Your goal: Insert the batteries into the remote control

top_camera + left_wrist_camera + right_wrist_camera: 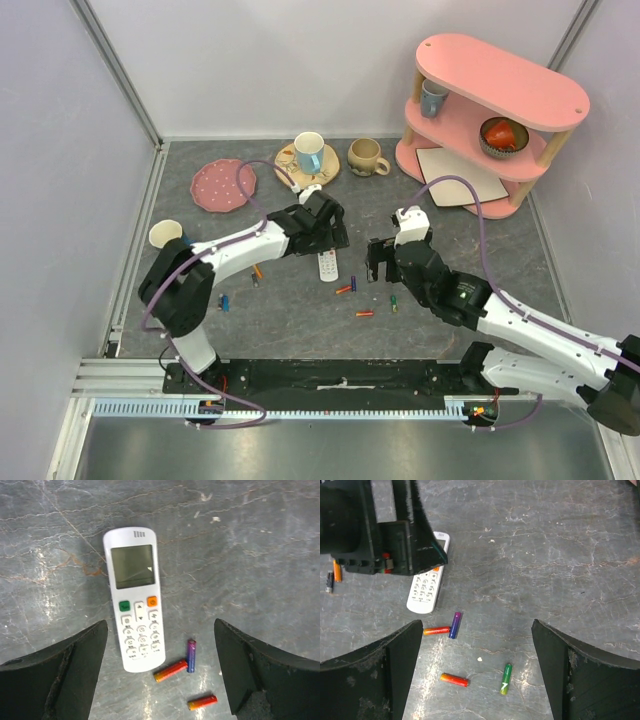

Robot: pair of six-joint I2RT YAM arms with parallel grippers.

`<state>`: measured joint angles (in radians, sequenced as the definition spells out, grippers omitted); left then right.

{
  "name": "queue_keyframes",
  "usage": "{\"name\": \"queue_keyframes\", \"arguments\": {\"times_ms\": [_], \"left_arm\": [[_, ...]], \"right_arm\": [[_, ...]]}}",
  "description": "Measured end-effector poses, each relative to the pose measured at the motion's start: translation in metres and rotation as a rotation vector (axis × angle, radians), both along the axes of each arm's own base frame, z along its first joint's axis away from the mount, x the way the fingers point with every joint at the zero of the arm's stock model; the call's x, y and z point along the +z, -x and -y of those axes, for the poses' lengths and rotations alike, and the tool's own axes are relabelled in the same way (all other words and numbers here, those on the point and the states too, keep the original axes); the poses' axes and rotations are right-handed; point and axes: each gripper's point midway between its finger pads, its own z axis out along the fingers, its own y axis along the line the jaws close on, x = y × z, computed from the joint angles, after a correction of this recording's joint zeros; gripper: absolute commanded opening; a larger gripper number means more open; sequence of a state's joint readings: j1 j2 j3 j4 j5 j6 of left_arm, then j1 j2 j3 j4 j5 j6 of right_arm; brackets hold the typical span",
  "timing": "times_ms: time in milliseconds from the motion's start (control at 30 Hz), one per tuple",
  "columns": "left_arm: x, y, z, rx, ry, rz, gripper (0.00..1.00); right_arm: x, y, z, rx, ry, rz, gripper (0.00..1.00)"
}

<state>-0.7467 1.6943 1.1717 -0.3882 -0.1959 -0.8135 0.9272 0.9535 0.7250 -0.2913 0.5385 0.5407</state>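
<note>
Tabletop point(300, 330): dark grey, stone-look surface with pale veining, matte, a few light specks. It is enclosed by pale lilac wall panels point(60, 120) in aluminium framing. Remote control point(134, 600) lies flat and face up near the middle of the tabletop, screen end toward the far edge, directly below the left pincer point(326, 240), which hangs over it with fingers spread wide. Right pincer point(379, 262) is also spread wide, poised just right of the remote control. Just beyond the remote's keypad end, a red-orange battery point(171, 670) and a blue-purple battery point(190, 655) meet end to end in a V. A second red-orange battery point(202, 702) lies nearer the near edge, and a green battery point(505, 678) is to its right, apart from it. An orange battery point(337, 571) lies by the left arm. Far right corner: pink shelf unit point(500, 80). Along the far edge: pink plate point(222, 185), blue-and-white mug point(309, 152), beige mug point(366, 156).
</note>
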Motion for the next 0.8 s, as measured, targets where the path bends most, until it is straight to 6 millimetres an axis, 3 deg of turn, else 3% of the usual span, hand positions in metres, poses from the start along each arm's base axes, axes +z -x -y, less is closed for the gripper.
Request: {"name": "queue_keyframes", "arguments": {"times_ms": [267,533,800], "left_arm": [[-0.024,-0.008,-0.010,0.040,-0.147,-0.067,0.91],[-0.046,-0.017,-0.005,0.046,-0.213,-0.116,0.82],[-0.067,-0.011,-0.013,0.046,-0.268,-0.166,0.79]], "right_arm": [[-0.008,0.005,-0.007,0.059,0.023,-0.028,0.98],[-0.008,0.007,-0.007,0.072,0.018,-0.028,0.98],[-0.010,0.010,-0.006,0.077,0.011,-0.028,0.98]]}}
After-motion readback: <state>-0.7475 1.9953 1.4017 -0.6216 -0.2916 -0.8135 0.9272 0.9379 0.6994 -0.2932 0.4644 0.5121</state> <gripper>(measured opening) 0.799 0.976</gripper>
